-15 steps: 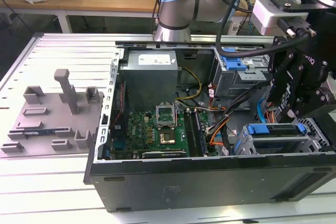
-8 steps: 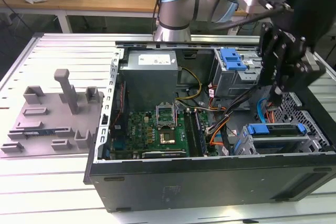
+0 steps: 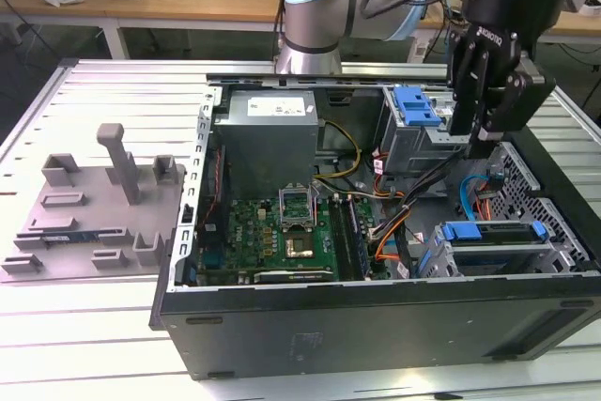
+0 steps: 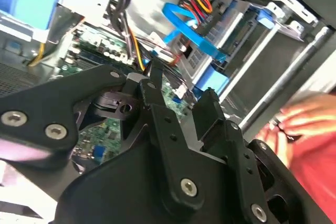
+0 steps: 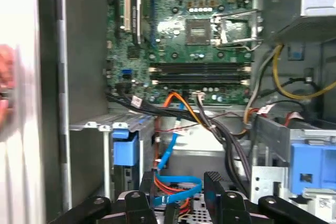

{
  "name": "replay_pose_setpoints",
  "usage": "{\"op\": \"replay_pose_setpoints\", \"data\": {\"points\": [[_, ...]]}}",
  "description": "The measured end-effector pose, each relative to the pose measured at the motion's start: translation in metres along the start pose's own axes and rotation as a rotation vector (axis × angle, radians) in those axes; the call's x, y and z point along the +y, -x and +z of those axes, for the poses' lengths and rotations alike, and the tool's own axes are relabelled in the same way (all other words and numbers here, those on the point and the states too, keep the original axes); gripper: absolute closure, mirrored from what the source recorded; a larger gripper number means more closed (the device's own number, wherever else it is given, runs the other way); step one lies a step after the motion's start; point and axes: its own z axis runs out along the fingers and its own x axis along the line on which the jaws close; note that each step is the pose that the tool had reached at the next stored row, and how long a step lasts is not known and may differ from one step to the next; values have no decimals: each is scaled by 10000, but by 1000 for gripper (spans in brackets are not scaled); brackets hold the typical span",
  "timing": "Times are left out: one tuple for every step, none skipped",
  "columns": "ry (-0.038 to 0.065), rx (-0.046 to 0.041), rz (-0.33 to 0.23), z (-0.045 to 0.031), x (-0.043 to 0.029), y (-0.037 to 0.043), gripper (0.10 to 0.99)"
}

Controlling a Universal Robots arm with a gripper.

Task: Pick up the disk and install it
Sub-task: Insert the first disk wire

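**End effector (image 3: pixel 480 149) hung open and empty over the case (image 3: pixel 376 326); the disk (image 3: pixel 493 243) sat in its bay.**

On the tabletop (image 3: pixel 94 345) the case lay on its side with the lid off. The arm (image 3: pixel 315 7) reached in past the power supply (image 3: pixel 268 138) to the corner at the exterior view's right. There the disk rested in the lower bay, blue frame showing, below the spread fingers (image 5: pixel 214 184) and apart from them. The main risk looked like a snag. Blue and orange cables (image 5: pixel 170 153) ran just beside the bay under the fingers, and a low or skewed move could hook them or strike the bay's metal rim. A pink blur at the case edge, perhaps a hand (image 4: pixel 307 121), would be in danger if the arm swung that way. The power supply's white label (image 3: pixel 274 106) carried print too small to read.
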Motion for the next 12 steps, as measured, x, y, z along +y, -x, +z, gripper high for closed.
{"op": "replay_pose_setpoints", "data": {"points": [[0,322,-15,-8,0,41,580],[-1,565,-26,-11,0,61,580],[-1,747,-35,-14,-1,72,580],[-1,1013,-47,-18,-1,91,580],[-2,1192,-56,-19,-1,98,580],[-24,1373,-32,-15,2,100,580],[-49,1391,40,-10,1,102,580],[-63,1399,117,-7,1,103,580],[-73,1408,277,0,2,106,580],[-75,1419,491,10,3,108,580],[-66,1432,638,20,4,110,663],[-56,1453,706,26,5,111,663]]}}
